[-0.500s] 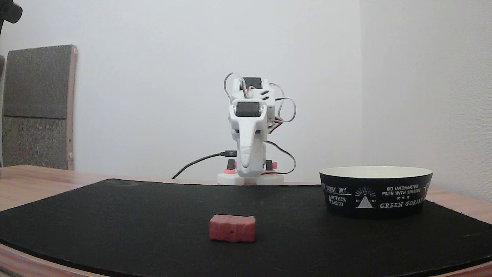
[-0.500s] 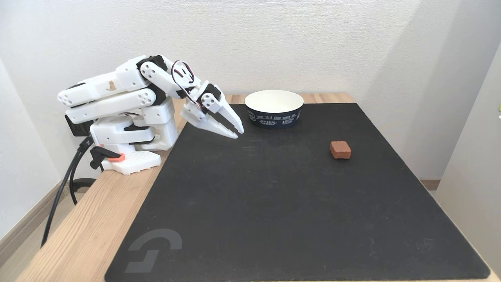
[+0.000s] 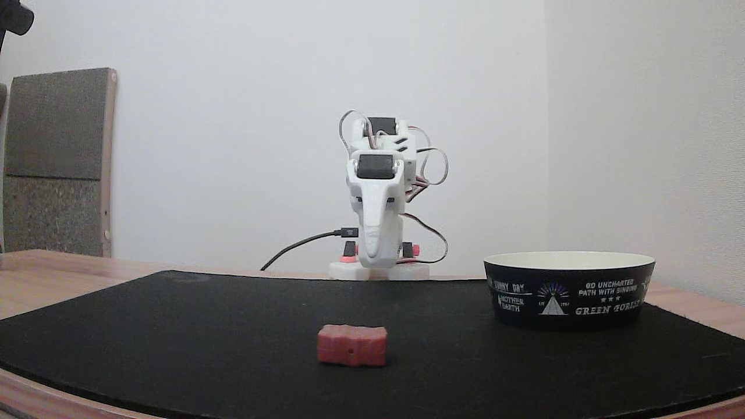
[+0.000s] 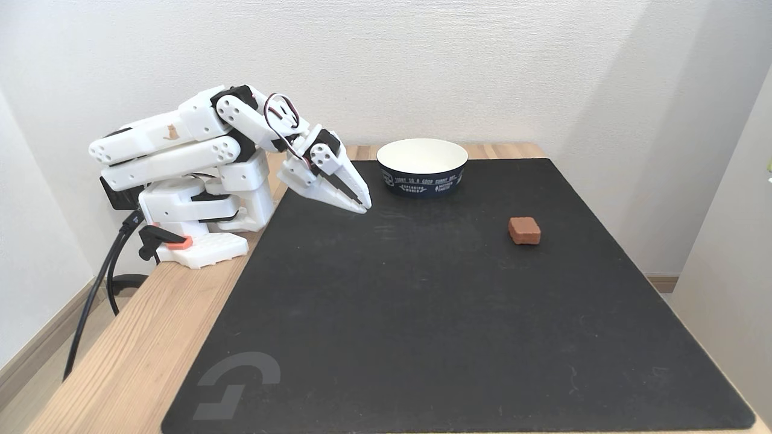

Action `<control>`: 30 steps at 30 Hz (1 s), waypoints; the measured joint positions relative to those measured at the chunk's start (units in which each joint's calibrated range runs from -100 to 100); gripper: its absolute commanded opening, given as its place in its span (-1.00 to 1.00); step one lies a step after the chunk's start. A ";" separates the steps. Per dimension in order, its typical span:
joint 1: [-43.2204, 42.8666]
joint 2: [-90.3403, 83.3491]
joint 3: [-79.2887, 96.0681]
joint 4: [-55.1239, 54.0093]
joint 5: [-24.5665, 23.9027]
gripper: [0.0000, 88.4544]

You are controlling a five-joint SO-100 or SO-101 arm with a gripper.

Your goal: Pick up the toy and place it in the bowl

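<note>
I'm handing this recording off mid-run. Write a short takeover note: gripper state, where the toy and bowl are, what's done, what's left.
Gripper: shut, holding nothing, hanging low over the near-arm edge of the black mat, arm folded by its base.
Toy: lying flat on the mat, far from the gripper, untouched.
Bowl: upright at the mat's back edge, nothing visible inside it; in a fixed view it sits to the right of the toy.
Done: nothing yet.
Left: open the gripper, reach across to the toy, grasp it, carry it over and drop it in the bowl.
</note>
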 measured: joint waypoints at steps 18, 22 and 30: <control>0.00 0.00 0.00 0.00 0.00 -0.94; 0.00 0.00 0.00 0.00 0.00 -0.88; 0.00 0.00 0.28 -0.51 0.00 -0.32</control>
